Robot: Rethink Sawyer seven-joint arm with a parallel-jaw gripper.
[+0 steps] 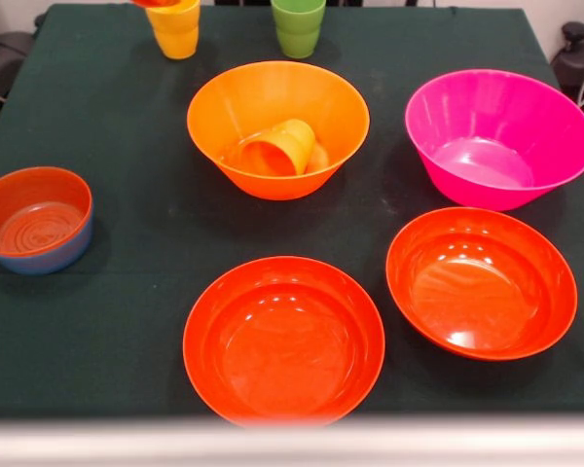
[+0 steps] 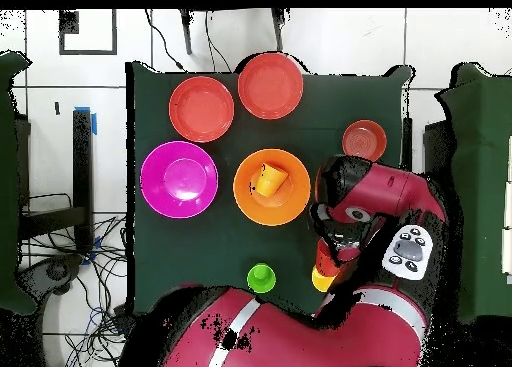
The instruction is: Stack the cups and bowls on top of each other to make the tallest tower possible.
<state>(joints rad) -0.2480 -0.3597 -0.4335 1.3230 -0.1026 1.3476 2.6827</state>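
The arm [image 2: 365, 208] is near the yellow cup stack [image 1: 175, 29]; I cannot tell the fingers' state.

Open cloth between small blue bowl [image 1: 36, 221] and large orange bowl [image 1: 277, 126], bowls crowding elsewhere.

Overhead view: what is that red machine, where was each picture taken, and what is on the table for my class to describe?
The red and black shape is a robot arm, seen from above. The front view looks across the green table. On it stand an orange bowl with a yellow cup lying on its side inside, a magenta bowl, two wide red-orange bowls, a small red-orange bowl nested in a blue bowl, yellow cups and a green cup. Whether the arm holds anything is hidden.
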